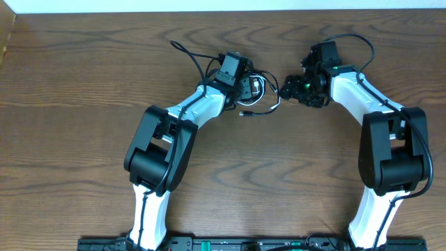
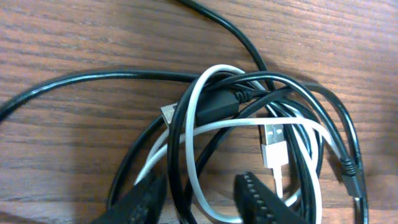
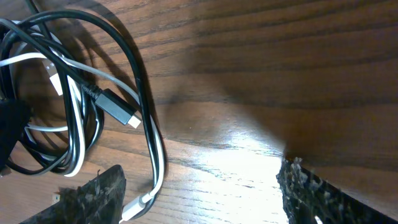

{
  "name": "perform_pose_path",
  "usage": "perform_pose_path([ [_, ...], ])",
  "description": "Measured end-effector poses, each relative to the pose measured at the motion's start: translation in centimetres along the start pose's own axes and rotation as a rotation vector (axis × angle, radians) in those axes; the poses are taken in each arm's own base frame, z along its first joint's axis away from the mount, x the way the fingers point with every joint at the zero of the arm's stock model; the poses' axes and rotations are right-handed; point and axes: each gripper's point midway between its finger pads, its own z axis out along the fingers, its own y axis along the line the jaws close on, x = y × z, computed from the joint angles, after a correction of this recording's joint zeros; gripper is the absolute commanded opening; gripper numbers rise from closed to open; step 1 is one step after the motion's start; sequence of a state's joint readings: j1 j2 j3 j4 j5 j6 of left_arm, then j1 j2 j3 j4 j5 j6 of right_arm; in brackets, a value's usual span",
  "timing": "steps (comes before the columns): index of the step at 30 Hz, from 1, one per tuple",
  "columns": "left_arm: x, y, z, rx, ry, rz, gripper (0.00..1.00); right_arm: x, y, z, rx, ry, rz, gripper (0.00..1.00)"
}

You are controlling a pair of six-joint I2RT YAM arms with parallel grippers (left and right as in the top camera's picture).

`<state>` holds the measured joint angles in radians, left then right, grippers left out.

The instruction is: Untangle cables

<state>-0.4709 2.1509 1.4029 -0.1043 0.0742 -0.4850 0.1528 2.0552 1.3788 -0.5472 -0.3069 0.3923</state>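
Closest to left wrist camera: left gripper (image 2: 200,186), toothed fingers (image 2: 261,199) apart, one black and one white strand running through the gap, not pinched. Just past the fingertips: cables coiled in a bundle (image 2: 249,124) on wooden table (image 2: 74,25), black cable (image 2: 81,78) and white cable (image 2: 189,106) looped through each other. Mid-coil: black USB plug (image 2: 211,107), metal tip pointing left, ringed by black loops. Just right of it: white USB plug (image 2: 272,146) lying inside the loops. Right edge of coil: small black ribbed cord end (image 2: 349,168). Further out: single black strand leaving toward top of view.

Closest to right wrist camera: right gripper (image 3: 200,174), serrated pads (image 3: 93,193) wide apart, clamped on nothing. Beside the left-hand pad: white plug end (image 3: 135,206) on a black-and-white run of cord. Beyond, at left: bundle again, one black loop arching widest, black plug with pale tip (image 3: 115,107) inside it, white strands crossing among black.

Overhead, near to far: loose plug end on the near side of the bundle; bundle itself between both grippers, under the left one, right one just beside; left arm's own black cable looping at far left.
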Motion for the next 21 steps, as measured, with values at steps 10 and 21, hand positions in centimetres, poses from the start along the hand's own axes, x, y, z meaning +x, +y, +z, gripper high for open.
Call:
perform_pose_path([
  [10,2.6,-1.7,0.0,-0.018,0.050,0.069,0.07,0.0,0.0,0.0,0.000,-0.001,-0.005,0.75],
  [21,-2.0,-4.8,-10.7,0.056,-0.058,0.200,0.07,0.5,4.3,-2.4,-0.216,0.011,-0.227,0.73],
])
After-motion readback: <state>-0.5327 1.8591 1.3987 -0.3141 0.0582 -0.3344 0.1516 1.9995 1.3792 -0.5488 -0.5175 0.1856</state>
